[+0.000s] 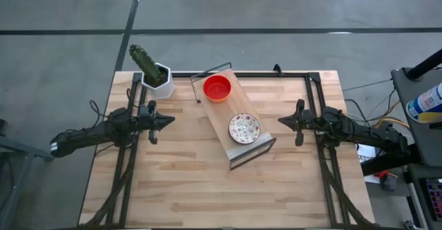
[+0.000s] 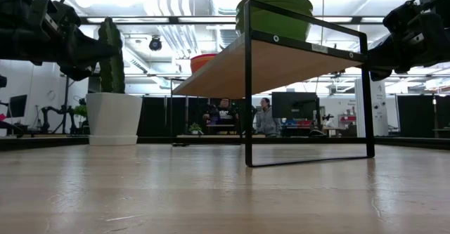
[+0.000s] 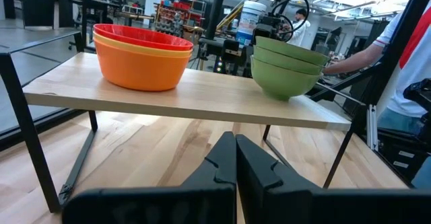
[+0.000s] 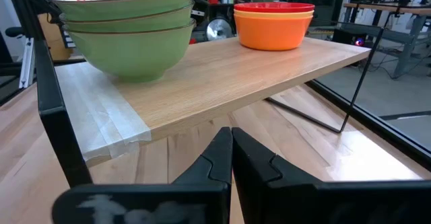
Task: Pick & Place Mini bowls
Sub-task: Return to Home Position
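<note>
The left pincer (image 1: 169,119) hung over the left part of the wooden surface (image 1: 200,188). Its two dark fingers were pressed together, holding nothing, with the tips aimed toward the middle. The right pincer (image 1: 282,121) mirrored it over the right part, its fingers likewise pressed together and empty.

Between the two tips, and apart from both, stood a low shelf (image 1: 226,109). It had a pale wood top on a thin black metal frame and was set at a slant across the surface.

The mini bowls sat on the shelf top in two stacks, with bare wood between them. Toward the back end, an orange bowl (image 3: 141,72) formed the base, with a yellow bowl (image 3: 128,49) nested in it and a red bowl (image 3: 145,35) nested on top. From above, the red one showed with an orange edge beneath it. Toward the front end, three speckled bowls (image 4: 128,39) nested together, green outside and white with red specks inside.

At the back left corner of the surface, near the shelf's back end, a white hexagonal pot (image 1: 162,80) held a tall green cactus (image 1: 143,61). Beyond the surface, people (image 2: 266,116) were visible in the room.
</note>
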